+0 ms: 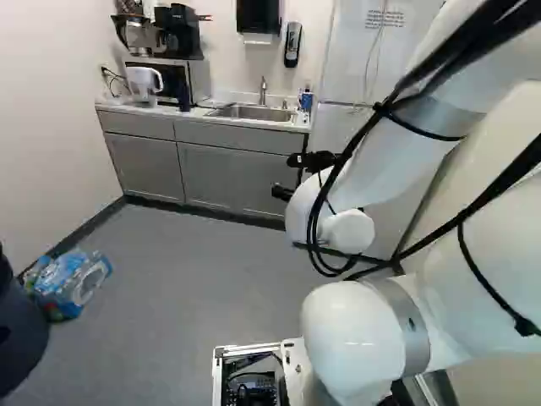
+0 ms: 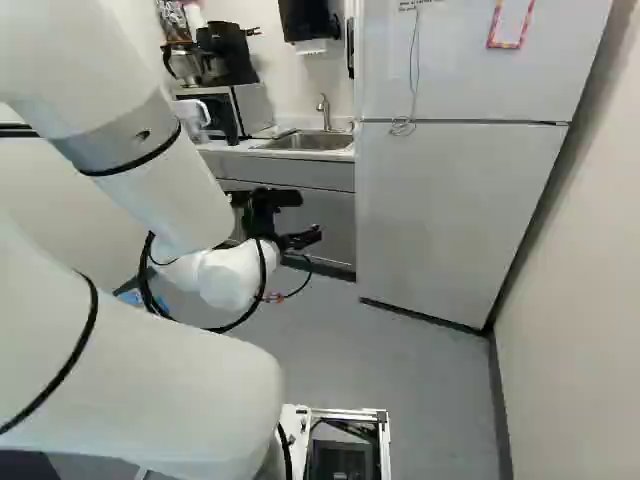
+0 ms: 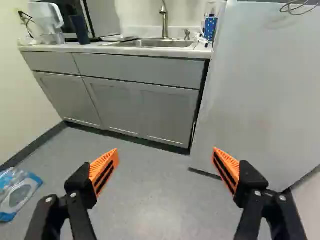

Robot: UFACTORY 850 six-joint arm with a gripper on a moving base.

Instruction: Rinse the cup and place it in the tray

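claw: spread wide, nothing held between the orange pads; aimed towards the cabinets, floor seen between the fingers.
dark cup: stood on the desk, near the white-lidded pitcher; well apart from claw.
spotted cup: blue, set on desk at the fridge side of the sink. Which cup is meant can't be told.
dark flat item: laid between dark cup and sink; can't be confirmed as tray.
faucet: mounted behind sink.
fridge: placed beside cabinets, doors closed.
plastic pack: left on floor near the wall.
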